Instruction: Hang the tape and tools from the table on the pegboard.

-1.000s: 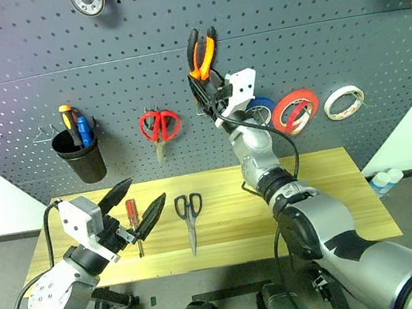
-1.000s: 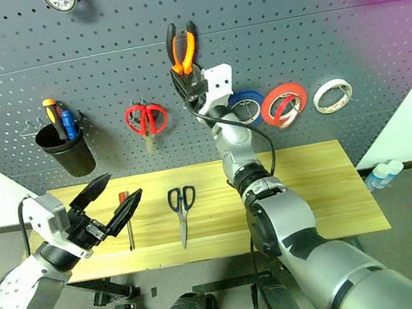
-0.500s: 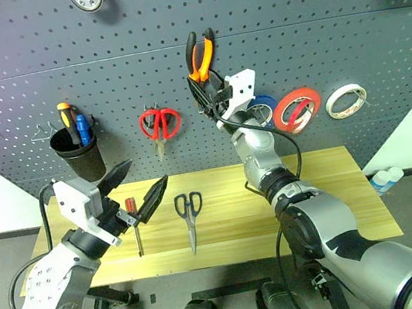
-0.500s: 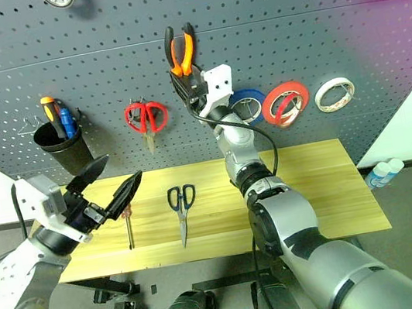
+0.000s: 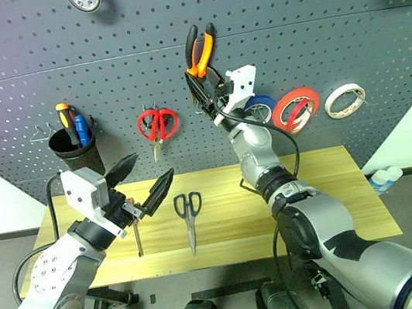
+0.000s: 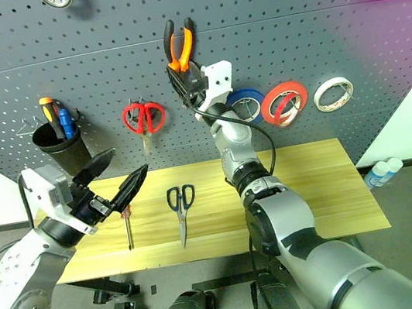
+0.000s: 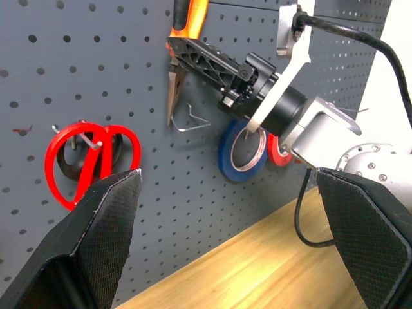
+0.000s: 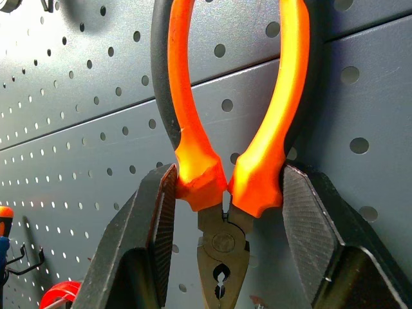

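While gripping pliers (image 8: pixel 225 187): right pincer (image 5: pixel 206 92).

On the desk (image 5: pixel 313 184), the screwdriver (image 5: pixel 135 228) is laid at nine o'clock of the scissors (image 5: pixel 189 214), while behind on the pegboard (image 5: pixel 313 36) the pliers (image 5: pixel 200 52) are held at twelve o'clock, with tape rolls (image 5: pixel 294 109) hung toward three o'clock and a cup (image 5: pixel 76 150) toward nine.
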`<control>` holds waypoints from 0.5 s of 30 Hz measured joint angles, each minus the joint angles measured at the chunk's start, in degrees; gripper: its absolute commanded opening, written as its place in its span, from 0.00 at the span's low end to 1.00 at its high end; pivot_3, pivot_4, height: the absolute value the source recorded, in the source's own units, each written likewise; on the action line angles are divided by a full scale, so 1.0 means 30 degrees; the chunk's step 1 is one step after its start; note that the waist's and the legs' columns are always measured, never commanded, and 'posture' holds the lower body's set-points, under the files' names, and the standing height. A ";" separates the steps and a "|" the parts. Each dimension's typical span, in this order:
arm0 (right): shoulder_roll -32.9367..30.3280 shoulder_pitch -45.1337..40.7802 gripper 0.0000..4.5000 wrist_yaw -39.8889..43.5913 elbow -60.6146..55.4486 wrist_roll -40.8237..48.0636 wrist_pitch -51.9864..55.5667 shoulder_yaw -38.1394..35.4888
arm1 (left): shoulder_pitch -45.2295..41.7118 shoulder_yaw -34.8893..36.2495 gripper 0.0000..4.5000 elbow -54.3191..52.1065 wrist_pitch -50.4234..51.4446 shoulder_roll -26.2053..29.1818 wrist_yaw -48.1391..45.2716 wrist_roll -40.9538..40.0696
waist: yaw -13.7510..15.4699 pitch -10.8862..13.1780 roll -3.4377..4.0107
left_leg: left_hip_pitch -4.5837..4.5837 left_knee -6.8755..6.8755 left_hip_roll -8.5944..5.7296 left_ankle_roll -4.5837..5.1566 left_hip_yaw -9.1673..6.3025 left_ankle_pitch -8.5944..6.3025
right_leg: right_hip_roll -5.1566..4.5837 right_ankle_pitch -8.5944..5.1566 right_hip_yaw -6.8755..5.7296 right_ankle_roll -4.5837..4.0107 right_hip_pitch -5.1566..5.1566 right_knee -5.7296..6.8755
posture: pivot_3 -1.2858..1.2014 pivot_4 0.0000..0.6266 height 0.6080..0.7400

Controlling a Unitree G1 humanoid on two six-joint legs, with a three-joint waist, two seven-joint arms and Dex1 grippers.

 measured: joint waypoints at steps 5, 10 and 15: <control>-0.0421 -0.0014 0.46 0.0117 -0.0035 -0.0024 0.0038 0.0015 | 0.0797 0.0020 1.00 0.0532 -0.0702 -0.0111 -0.0792 0.0158 | 0.0030 -0.0001 -0.0001 | -0.0002 0.0006 0.0000 -0.0011 -0.0001 0.0006 | 0.0000 -0.0002 -0.0001 -0.0004 0.0002 -0.0001 | 0.58 0.17 1.00; -0.0766 -0.0127 0.46 0.0110 -0.0043 -0.0274 0.0033 0.0105 | 0.1252 0.0019 1.00 0.0565 -0.1233 -0.0230 -0.1091 0.0390 | 0.0042 -0.0002 -0.0003 | -0.0004 0.0015 0.0000 -0.0029 -0.0002 0.0019 | 0.0000 -0.0002 -0.0001 -0.0005 0.0013 -0.0009 | 0.58 0.17 1.00; -0.1224 -0.0080 0.46 -0.0057 -0.0012 -0.1240 -0.0306 0.0541 | 0.1088 -0.0092 1.00 0.0505 -0.1156 -0.0236 -0.0931 0.0377 | 0.0031 -0.0001 -0.0002 | -0.0018 0.0018 0.0000 -0.0031 -0.0002 0.0021 | -0.0002 -0.0002 -0.0001 -0.0003 0.0008 -0.0021 | 0.58 0.19 1.00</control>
